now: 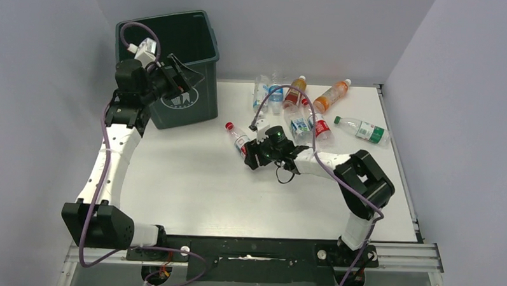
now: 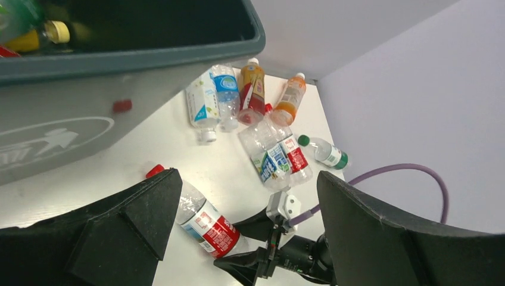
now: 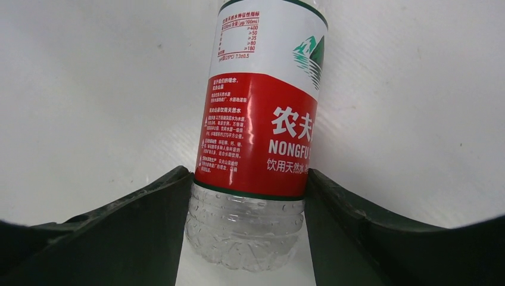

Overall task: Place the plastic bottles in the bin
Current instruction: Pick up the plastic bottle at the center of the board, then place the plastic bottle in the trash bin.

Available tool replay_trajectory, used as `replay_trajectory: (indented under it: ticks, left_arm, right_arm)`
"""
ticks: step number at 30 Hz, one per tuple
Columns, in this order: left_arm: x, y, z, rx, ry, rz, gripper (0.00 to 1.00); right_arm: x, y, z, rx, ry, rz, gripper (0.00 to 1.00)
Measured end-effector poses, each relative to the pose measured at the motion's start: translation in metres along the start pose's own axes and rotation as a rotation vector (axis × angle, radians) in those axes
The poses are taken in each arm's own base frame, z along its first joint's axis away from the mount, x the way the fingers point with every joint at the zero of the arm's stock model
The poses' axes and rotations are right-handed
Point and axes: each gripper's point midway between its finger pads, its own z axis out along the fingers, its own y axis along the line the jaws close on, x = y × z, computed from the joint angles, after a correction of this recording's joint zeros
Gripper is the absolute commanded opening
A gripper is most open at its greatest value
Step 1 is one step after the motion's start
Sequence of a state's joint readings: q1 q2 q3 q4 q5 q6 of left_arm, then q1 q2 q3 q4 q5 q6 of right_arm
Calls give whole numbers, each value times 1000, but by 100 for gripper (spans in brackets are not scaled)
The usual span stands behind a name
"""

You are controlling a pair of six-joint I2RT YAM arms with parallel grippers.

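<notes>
One white table (image 1: 192, 192), grey walls (image 1: 470, 61); left end effector (image 1: 184, 79) apart, right end effector (image 3: 247, 179) clamped on bottle (image 3: 262, 119)

The bin (image 1: 188, 110) stands at the far left corner of the table (image 1: 192, 192), with bottles (image 2: 50, 33) inside it. A cluster (image 1: 295, 90) of more lies along the far edge, right of the bin. A lone bottle (image 1: 237, 138) lies nearer the middle, between the fingers of the right gripper (image 1: 247, 152). The left gripper (image 1: 180, 80) hangs before the bin's front wall.
</notes>
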State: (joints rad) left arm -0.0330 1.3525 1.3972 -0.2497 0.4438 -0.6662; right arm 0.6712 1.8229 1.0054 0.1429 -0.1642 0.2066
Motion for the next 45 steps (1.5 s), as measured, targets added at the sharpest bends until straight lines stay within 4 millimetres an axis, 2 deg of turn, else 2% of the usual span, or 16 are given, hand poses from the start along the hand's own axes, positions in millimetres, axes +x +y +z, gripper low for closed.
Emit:
replay_trajectory:
  ticks: [5, 10, 15, 19, 28, 37, 45]
  left_arm:
    - [22, 3, 7, -6, 44, -11, 85]
    - [36, 6, 11, -9, 70, -30, 85]
    - [43, -6, 15, 26, 78, -39, 85]
    - [51, -13, 19, 52, 87, -49, 85]
    - [89, -19, 31, 82, 157, -94, 85]
    - [122, -26, 41, 116, 209, -145, 85]
    - [152, -54, 48, 189, 263, -175, 85]
  right_arm:
    - [3, 7, -31, 21, 6, -2, 53]
    - [-20, 7, -58, 51, -56, -9, 53]
    - [-40, 7, -79, 75, -112, -14, 53]
    - [-45, 5, -89, 94, -125, -16, 53]
    - [-42, -11, -100, 137, -105, -16, 54]
    - [-76, -11, -127, 147, -196, -29, 54]
    - [-100, -3, -149, 127, -276, -42, 55]
